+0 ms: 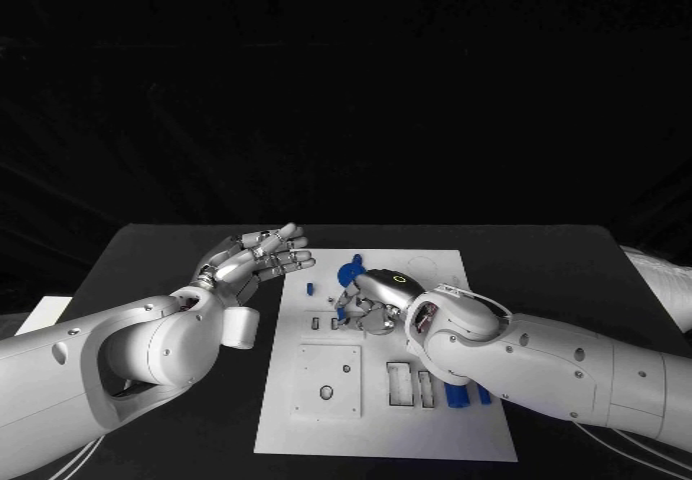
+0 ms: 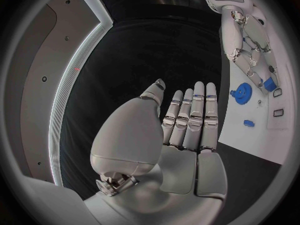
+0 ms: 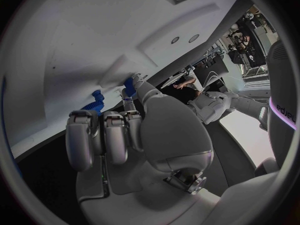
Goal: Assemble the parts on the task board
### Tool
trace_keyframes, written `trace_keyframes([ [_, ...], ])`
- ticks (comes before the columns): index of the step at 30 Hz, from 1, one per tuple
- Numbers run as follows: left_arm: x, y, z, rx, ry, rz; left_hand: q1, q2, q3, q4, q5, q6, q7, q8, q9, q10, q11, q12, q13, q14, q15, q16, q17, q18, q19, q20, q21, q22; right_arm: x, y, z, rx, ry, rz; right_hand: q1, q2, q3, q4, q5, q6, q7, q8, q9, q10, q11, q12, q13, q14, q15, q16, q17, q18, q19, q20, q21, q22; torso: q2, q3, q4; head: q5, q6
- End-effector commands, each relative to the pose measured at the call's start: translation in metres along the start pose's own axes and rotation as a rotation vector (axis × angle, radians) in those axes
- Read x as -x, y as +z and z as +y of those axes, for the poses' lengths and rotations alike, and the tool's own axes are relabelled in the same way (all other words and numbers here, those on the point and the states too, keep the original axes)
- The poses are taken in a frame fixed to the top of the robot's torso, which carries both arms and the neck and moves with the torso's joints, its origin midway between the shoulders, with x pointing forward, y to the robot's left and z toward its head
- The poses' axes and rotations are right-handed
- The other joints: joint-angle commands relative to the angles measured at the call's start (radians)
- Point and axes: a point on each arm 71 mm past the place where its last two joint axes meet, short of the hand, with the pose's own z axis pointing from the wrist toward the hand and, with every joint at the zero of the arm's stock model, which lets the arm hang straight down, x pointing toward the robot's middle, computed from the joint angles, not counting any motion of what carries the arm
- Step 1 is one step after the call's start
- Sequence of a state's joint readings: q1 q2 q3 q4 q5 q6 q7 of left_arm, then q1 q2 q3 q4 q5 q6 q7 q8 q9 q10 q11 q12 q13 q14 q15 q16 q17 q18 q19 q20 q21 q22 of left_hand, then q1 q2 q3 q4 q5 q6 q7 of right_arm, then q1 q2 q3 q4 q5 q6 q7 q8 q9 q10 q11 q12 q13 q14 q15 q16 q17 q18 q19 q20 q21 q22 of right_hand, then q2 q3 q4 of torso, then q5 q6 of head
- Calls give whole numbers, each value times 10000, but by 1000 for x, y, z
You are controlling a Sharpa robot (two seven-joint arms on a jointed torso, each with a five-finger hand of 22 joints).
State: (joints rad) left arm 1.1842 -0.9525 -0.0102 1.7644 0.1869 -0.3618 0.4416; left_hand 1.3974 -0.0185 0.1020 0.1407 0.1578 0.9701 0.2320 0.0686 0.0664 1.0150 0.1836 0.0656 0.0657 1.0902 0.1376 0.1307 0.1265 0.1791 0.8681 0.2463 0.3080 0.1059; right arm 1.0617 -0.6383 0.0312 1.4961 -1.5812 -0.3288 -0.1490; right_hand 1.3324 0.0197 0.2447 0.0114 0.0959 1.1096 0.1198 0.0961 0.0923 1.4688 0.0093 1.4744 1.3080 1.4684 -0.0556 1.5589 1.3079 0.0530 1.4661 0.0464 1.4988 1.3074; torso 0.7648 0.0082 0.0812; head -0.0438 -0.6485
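The white task board (image 1: pixel 433 435) lies in the middle of the black table. My right hand (image 1: pixel 378 298) is curled down over its upper middle and pinches a small blue part (image 2: pixel 270 84) at its fingertips, close to the board surface; the same part (image 3: pixel 129 85) shows by the thumb. A round blue gear-like part (image 1: pixel 348 270) lies just beyond that hand, also seen as the gear (image 2: pixel 241 91). A tiny blue piece (image 1: pixel 312 290) sits near the board's left edge. My left hand (image 1: pixel 260 258) hovers left of the board, fingers straight and apart, holding nothing.
A square recess (image 1: pixel 329 380) and narrow slots (image 1: pixel 400 385) mark the board's near half. More blue parts (image 1: pixel 469 396) lie beside my right forearm. A pale object (image 1: pixel 41 312) sits at the table's left edge, and white material (image 1: pixel 661 280) at its right.
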Motion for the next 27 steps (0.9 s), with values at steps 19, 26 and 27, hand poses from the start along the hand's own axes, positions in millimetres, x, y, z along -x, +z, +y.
trace_keyframes([
  [19, -1, 0, -1, -52, -85, 152, 57, 71, -4, -73, -14, -47, 34, -33, -10, -75, 8, -17, -5, -48, 2, -78, 0, 37, -23, 17, -51, -13, -10, -8, -2, -527, -941, 1078, -241, -129, -70, 50, -52, 554, -354, 96, 146, 601, -56, -126, 2004, 950, -81, -36, 2287, -151, 309, -39, -67, 864, 3, 14, -16, 11, -76],
  [26, -1, 0, -1, -50, -80, 141, 51, 72, -5, -72, -15, -51, 38, -35, -11, -80, 11, -19, -6, -50, 4, -82, 0, 37, -24, 18, -52, -15, -11, -10, -1, -579, -1063, 1152, -301, -194, -94, 51, -57, 543, -344, 75, 145, 590, -49, -155, 1990, 945, -76, -47, 2264, -147, 301, -36, -78, 844, 6, 6, -16, -2, -74],
  [27, -1, 0, -1, -50, -80, 141, 51, 72, -5, -72, -15, -51, 38, -35, -11, -80, 11, -19, -6, -50, 4, -82, 0, 37, -24, 18, -52, -15, -11, -10, -1, -591, -1069, 1140, -335, -214, -106, 62, -58, 515, -330, 54, 138, 591, -39, -150, 1993, 945, -72, -48, 2262, -146, 298, -34, -83, 836, 8, 6, -17, -3, -73],
])
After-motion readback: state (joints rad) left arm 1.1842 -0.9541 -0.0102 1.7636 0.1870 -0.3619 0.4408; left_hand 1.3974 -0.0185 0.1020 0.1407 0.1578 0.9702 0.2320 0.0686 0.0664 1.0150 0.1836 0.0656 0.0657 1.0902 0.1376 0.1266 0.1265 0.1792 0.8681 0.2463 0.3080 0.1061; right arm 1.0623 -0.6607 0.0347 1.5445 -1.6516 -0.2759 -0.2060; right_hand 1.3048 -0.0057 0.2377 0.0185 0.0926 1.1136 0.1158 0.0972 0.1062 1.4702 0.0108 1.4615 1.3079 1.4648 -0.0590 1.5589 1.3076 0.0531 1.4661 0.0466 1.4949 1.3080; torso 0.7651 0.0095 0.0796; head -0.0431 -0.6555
